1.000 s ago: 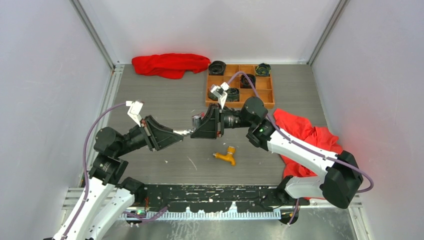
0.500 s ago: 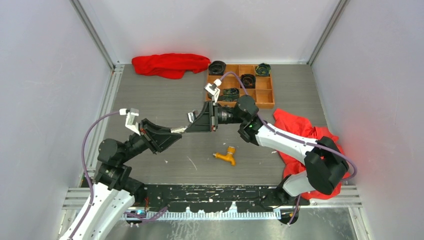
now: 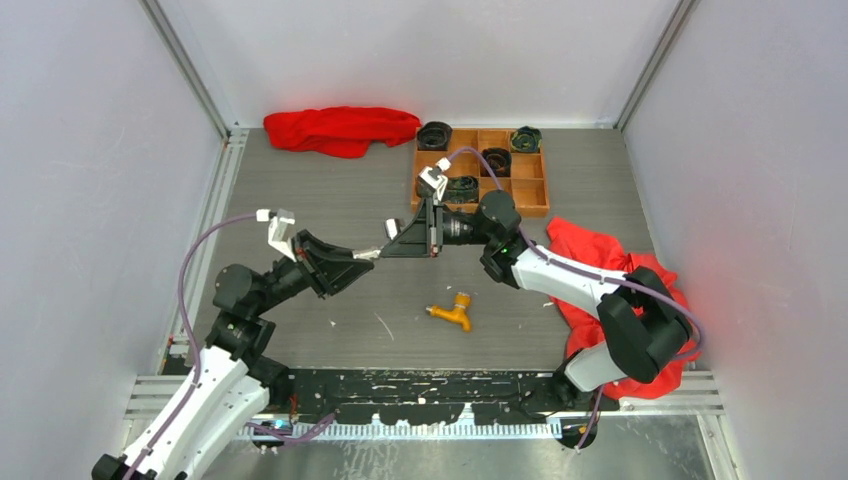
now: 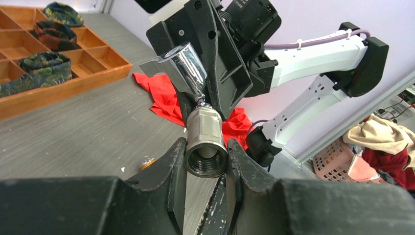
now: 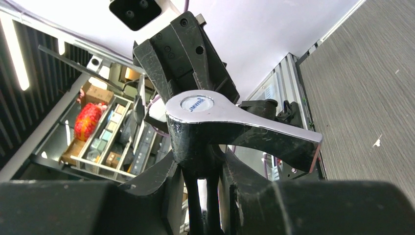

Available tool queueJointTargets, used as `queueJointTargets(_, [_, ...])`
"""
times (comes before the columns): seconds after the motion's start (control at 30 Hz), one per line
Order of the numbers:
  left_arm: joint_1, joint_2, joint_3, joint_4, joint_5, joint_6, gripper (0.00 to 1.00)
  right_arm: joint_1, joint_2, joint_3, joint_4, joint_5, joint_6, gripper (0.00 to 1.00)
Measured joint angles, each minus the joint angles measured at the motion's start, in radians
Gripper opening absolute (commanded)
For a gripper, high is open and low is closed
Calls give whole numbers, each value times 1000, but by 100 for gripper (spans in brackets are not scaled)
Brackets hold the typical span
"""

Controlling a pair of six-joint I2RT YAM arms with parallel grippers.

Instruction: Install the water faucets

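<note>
— Holding the silver faucet (image 4: 198,98) up off the tabletop (image 3: 330,200) between both arms, we note. Left end effector (image 4: 205,157) is pinched on the hex-sided threaded end. Right end effector (image 5: 205,169) is pinched on the head end, under the chrome lever handle. Which step do we call it?

— We read it as a two-handed turn or tighten on the silver piece in mid-air; that is our judgement only. The orange-yellow faucet (image 3: 450,313) lies loose on the tabletop nearer the arm bases, well apart from both end effectors.

— How do we do it well?

— We'd line both wrists up through the faucet's body, so any twist goes round its axis and not across the thin neck between nut and head. One side holds firm while the other turns. The left fingers (image 4: 173,161) sit on the hex flats, which we think gives good purchase. Chrome is slick, so we'd watch the right-hand grip for slipping.

— Arm pose?

— From above, the left arm reaches forward and inward, its end effector aimed right. The right arm folds back across the middle with its elbow over the red cloth (image 3: 610,270). Its end effector is aimed left, just in front of the wooden tray (image 3: 530,208). The tips meet nose to nose at the faucet.
</note>
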Motion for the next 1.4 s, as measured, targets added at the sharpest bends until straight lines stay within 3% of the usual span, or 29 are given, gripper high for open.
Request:
queueJointTargets(0.07, [-2, 35, 6, 2, 0, -10, 0, -14, 5, -16, 16, 2, 18, 1])
queueJointTargets(0.23, [-3, 131, 24, -53, 5, -41, 0, -51, 33, -70, 52, 5, 65, 25])
queueJointTargets(0.47, [-5, 227, 46, -105, 27, -75, 0, -69, 32, -117, 28, 34, 63, 45])
queueJointTargets(0.7, [-14, 314, 49, -101, 7, -114, 0, -57, 34, -163, -38, 63, 49, 56])
queueJointTargets(1.13, [-6, 323, 33, -86, -59, -158, 0, -35, 40, -180, -72, 60, 1, 76])
queueJointTargets(1.4, [19, 354, 28, -58, -65, -190, 0, -80, -19, -201, -159, 39, -75, 100])
